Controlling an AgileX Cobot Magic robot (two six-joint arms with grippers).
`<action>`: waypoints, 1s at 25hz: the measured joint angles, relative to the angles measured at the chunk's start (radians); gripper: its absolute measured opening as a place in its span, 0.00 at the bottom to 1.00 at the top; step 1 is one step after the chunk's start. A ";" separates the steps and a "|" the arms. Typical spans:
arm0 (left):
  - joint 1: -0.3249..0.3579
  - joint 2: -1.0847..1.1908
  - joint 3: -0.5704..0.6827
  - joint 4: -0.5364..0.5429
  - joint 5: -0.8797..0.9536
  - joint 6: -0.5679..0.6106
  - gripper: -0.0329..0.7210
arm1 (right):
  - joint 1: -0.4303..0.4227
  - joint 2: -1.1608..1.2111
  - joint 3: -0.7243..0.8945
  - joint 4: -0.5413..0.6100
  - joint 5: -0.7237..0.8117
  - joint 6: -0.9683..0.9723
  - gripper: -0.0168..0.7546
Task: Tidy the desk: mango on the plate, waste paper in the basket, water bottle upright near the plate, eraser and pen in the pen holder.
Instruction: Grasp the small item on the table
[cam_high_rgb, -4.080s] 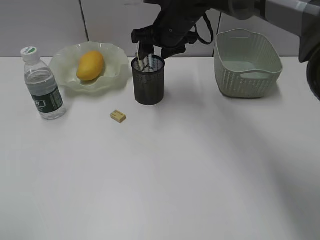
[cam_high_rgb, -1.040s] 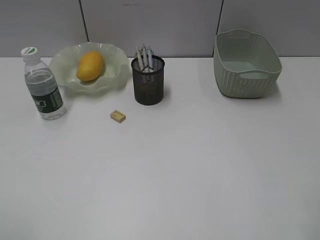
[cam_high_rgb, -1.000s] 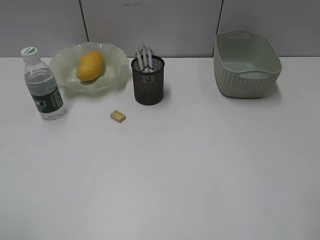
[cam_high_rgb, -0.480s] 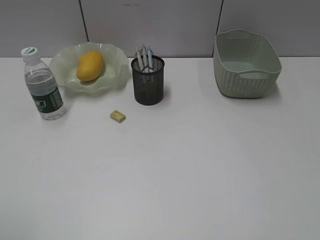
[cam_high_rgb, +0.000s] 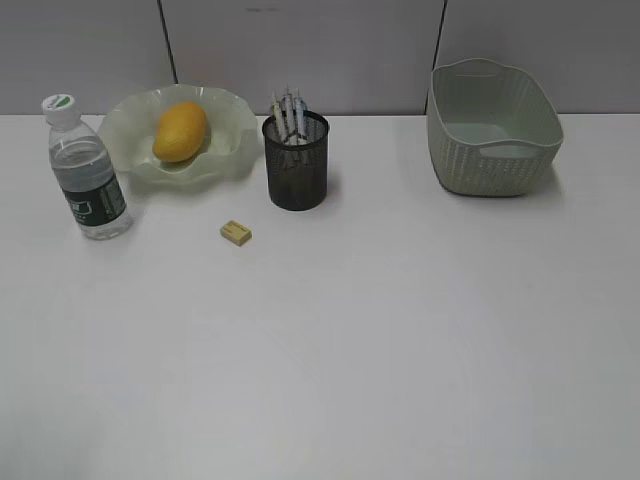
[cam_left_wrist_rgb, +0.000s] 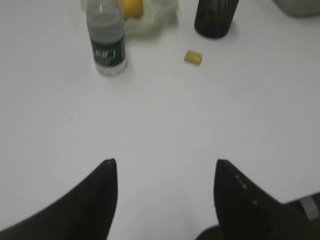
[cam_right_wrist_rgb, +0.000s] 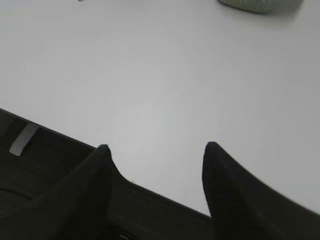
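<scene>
Layout on the table: everything sits along the far edge. Far-left corner: water bottle upright, just beside the plate, on its left and a bit nearer the front. Mango lies on the plate. Pen holder stands just right of the plate, pens upright in it. Eraser lies on the table in front of the gap between plate and pen holder, touching neither. Basket is toward the far-right corner, well apart from the pen holder. Both hands hang over the near edge, left hand and right hand, far from all items.
</scene>
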 joint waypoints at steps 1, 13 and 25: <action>0.000 0.003 -0.003 -0.018 -0.042 0.000 0.66 | 0.000 0.000 0.007 -0.015 0.009 0.005 0.61; -0.001 0.414 -0.008 -0.312 -0.365 0.288 0.66 | 0.000 0.000 0.013 -0.039 0.026 0.018 0.61; -0.115 0.934 -0.244 -0.338 -0.433 0.371 0.66 | 0.000 0.000 0.013 -0.042 0.026 0.019 0.61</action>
